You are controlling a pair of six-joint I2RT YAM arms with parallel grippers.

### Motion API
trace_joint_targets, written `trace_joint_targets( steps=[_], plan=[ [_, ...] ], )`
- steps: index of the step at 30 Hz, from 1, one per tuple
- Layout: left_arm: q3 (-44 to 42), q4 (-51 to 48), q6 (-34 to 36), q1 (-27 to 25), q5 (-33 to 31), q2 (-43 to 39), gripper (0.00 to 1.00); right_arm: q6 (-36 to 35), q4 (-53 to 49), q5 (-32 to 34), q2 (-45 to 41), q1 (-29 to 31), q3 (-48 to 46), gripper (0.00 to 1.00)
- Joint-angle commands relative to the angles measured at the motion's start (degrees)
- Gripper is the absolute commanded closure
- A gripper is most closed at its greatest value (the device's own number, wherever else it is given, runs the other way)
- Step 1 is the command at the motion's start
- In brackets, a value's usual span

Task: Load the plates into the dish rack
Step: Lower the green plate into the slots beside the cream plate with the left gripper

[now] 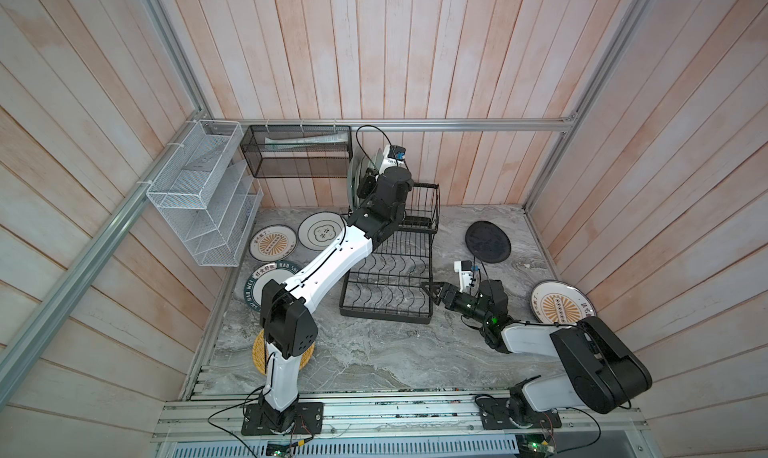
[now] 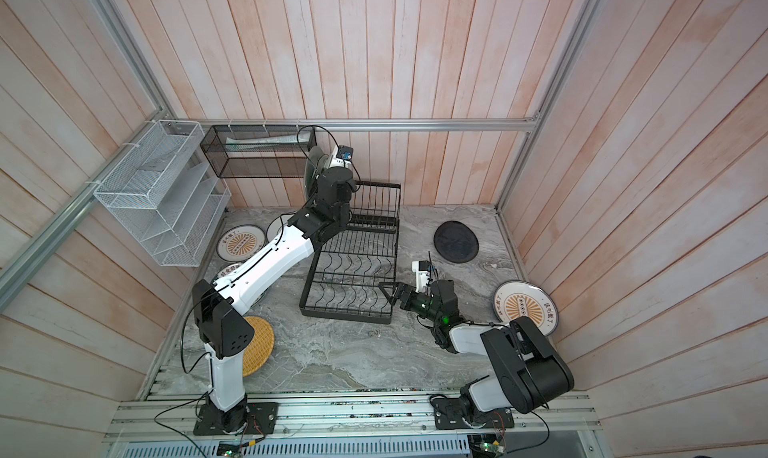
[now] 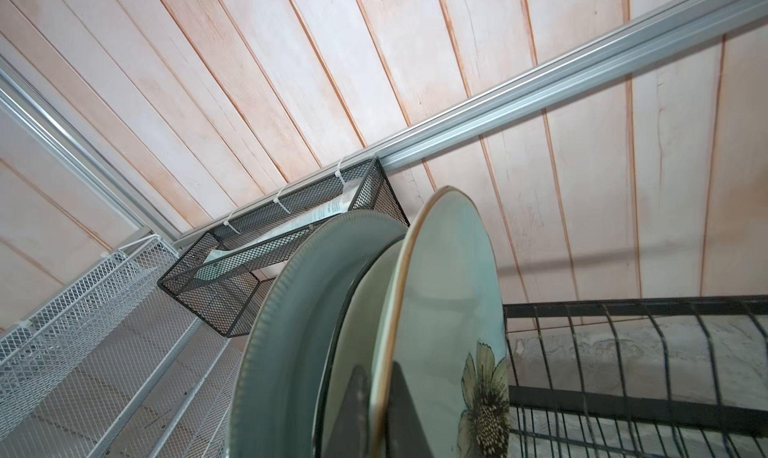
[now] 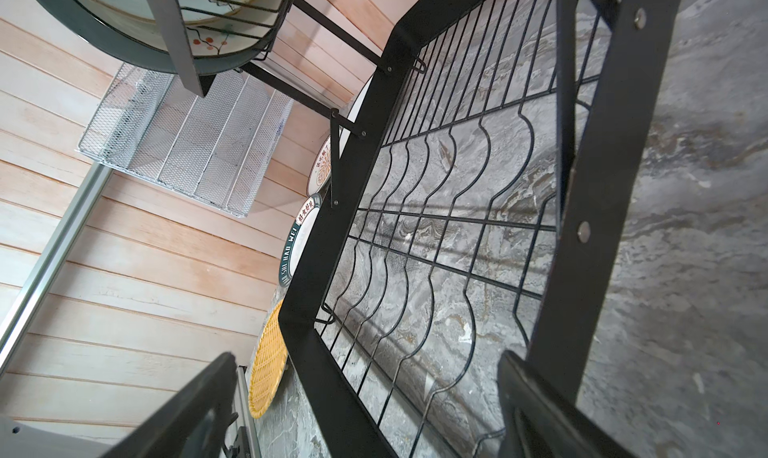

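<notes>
My left gripper [image 3: 377, 379] is clamped on the tan rim of a flower plate [image 3: 449, 268]: round, glossy pale green, w/ a sunflower print. It stands on edge at the left end of the dish rack [image 1: 388, 277]'s raised tier, beside a cream plate [image 3: 361, 306] & a teal plate [image 3: 299, 310] w/ a beaded rim. Rack = thin black wire on a flat metal frame, wavy slots on the lower tier. My right gripper [image 1: 430, 294] has its jaws spread wide, just beside the rack's right rim; contact unclear. A matte black plate [image 1: 487, 241], a yellow ribbed plate [image 2: 262, 343] & a sunburst plate [image 1: 557, 306] lie flat on the grey marbled table [image 1: 374, 352].
</notes>
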Motion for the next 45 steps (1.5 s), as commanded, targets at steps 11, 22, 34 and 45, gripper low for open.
trace_joint_targets(
  steps=[11, 22, 34, 45],
  plan=[
    [9.0, -8.5, -5.5, -1.8, 0.5, 1.5, 1.0, 0.9, 2.1, -1.4, 1.5, 0.4, 0.9, 0.02],
    [10.6, -10.8, -6.6, -2.7, -0.1, 3.6, 1.0, 1.4, 2.4, -1.9, 2.5, 0.4, 1.1, 0.02],
    [7.5, -12.6, -11.9, -2.8, 0.4, 3.7, 0.96, 1.5, 2.6, -2.2, 2.7, 0.4, 1.2, 0.02],
    [4.8, -12.2, -14.1, -2.7, 1.1, 1.7, 0.77, 1.5, 2.9, -2.5, 2.5, 0.4, 1.2, 0.02]
  ],
)
